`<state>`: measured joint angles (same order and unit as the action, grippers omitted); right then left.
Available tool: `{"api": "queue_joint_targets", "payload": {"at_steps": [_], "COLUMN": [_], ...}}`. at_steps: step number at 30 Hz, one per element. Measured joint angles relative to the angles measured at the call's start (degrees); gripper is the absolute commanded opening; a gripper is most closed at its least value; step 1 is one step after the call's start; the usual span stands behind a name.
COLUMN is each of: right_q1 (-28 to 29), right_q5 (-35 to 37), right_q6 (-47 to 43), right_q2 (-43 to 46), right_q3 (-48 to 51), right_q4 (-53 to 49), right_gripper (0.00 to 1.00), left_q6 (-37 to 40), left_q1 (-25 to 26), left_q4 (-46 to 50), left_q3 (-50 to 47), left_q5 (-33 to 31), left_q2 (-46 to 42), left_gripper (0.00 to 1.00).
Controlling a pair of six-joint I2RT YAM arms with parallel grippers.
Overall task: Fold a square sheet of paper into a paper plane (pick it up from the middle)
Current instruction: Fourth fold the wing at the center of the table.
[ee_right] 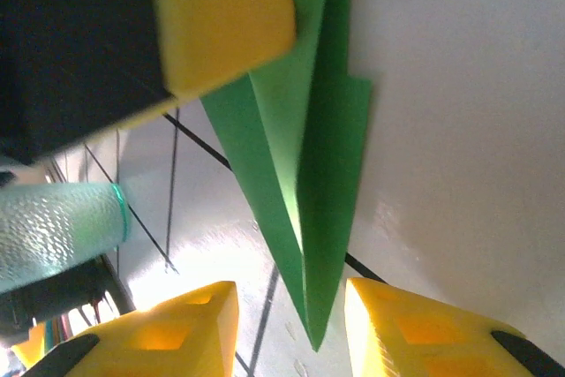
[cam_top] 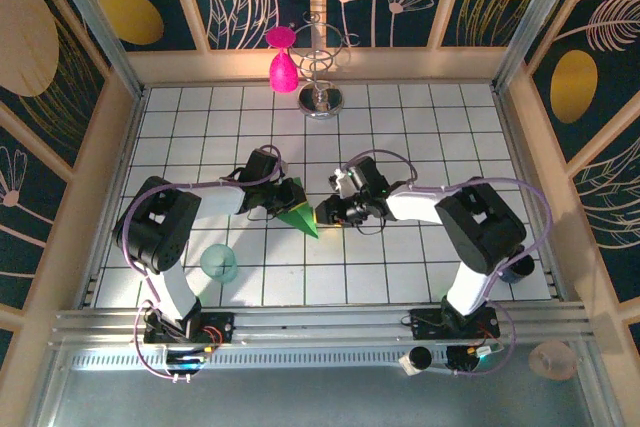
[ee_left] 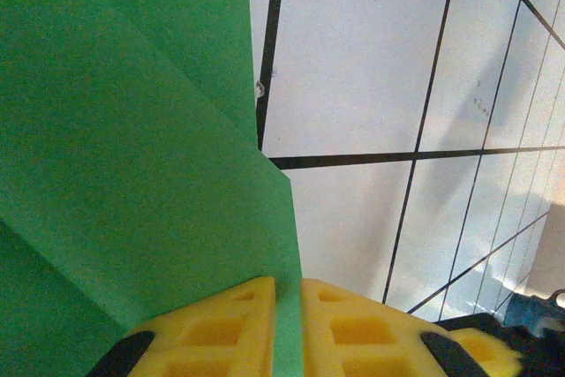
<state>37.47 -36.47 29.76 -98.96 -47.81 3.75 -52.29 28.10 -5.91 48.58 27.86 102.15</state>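
The paper plane (cam_top: 300,215), a smooth matte-green narrow dart, is mid-desk (cam_top: 420,137) (glossy white tiles, dark grid). The left claw (ee_left: 287,293) pinches its edge; at 3 o'clock the right claw (ee_right: 291,306) gapes around its point, gripping nothing.

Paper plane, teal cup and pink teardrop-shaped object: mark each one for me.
paper plane (cam_top: 301,215), top external view, middle of the green folded body.
teal cup (cam_top: 219,263), top external view, middle of the translucent cup.
pink teardrop-shaped object (cam_top: 283,71), top external view, widest part of the teardrop.
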Motion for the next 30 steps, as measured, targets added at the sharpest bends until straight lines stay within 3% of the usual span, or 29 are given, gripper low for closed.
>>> {"api": "queue_joint_targets", "payload": {"at_steps": [9,30], "right_q1": [1.9,3.5], "right_q5": [1.5,2.0], "right_q6": [1.3,2.1], "right_q2": [0.7,-5.9], "right_q3": [-0.5,-3.1], "right_q4": [2.0,3.5], "right_gripper": [0.20,0.17], "left_q6": [0.2,0.8], "left_q1": [0.0,0.0], "left_q4": [0.0,-0.1], "left_q3": [0.2,1.0], "left_q5": [0.2,1.5], "left_q2": [0.4,2.0], "left_gripper": [0.16,0.18]}}
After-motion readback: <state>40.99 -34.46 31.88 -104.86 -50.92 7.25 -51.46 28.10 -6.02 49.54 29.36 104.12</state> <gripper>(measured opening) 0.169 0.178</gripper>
